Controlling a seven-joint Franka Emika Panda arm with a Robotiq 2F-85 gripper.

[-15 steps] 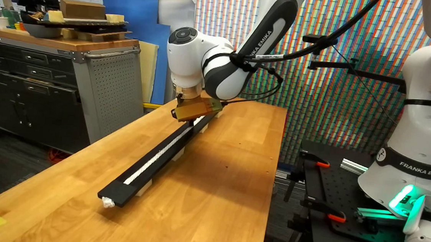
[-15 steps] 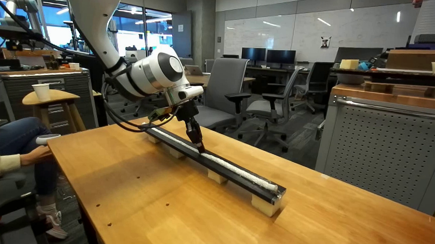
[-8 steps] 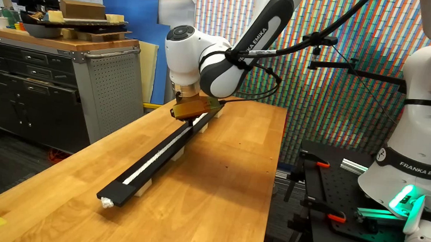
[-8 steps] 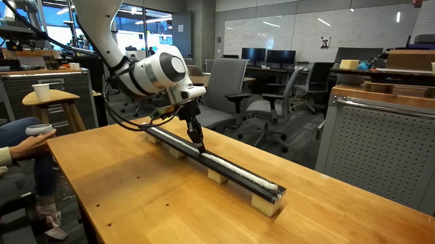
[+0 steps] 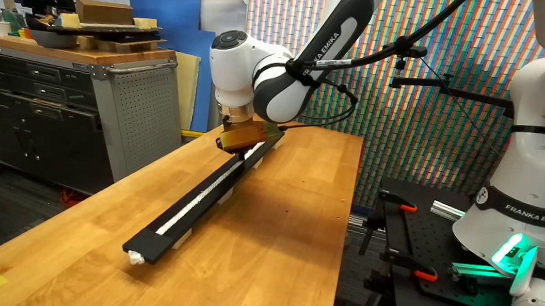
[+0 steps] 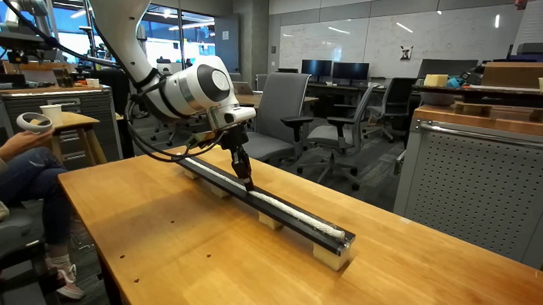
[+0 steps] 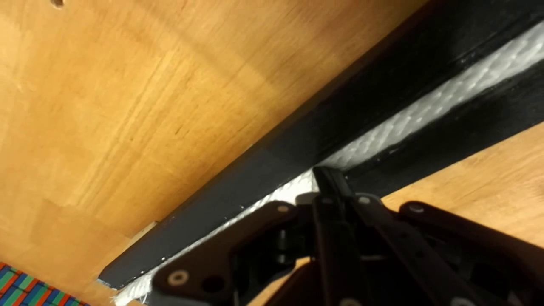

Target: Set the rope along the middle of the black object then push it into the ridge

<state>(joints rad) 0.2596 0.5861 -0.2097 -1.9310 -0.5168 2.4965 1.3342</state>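
The long black object (image 5: pixel 158 242) lies across the table; it also shows in the wrist view (image 7: pixel 255 174). The white rope (image 6: pixel 296 213) runs along its middle in both exterior views, covering the ridge. In an exterior view a dark section covers the rope near the close end, where a white tuft (image 5: pixel 136 257) sticks out. My gripper (image 6: pixel 250 187) is shut and tilted, its tips down on the rope partway along the bar. In the wrist view the gripper (image 7: pixel 329 171) has its fingertips together at the rope (image 7: pixel 391 131). The rope just under the tips is hidden.
Pale wooden blocks (image 6: pixel 333 257) hold the black bar above the wooden table (image 6: pixel 179 267). A grey perforated cabinet (image 6: pixel 480 193) stands beyond. A seated person holds a white ring-shaped device (image 6: pixel 21 123) near the table corner. Another white arm (image 5: pixel 539 159) stands beside the table.
My gripper stays nearly in place, with tiny shifts of arm and bar. The seated person's hand with the ring-shaped device has risen.
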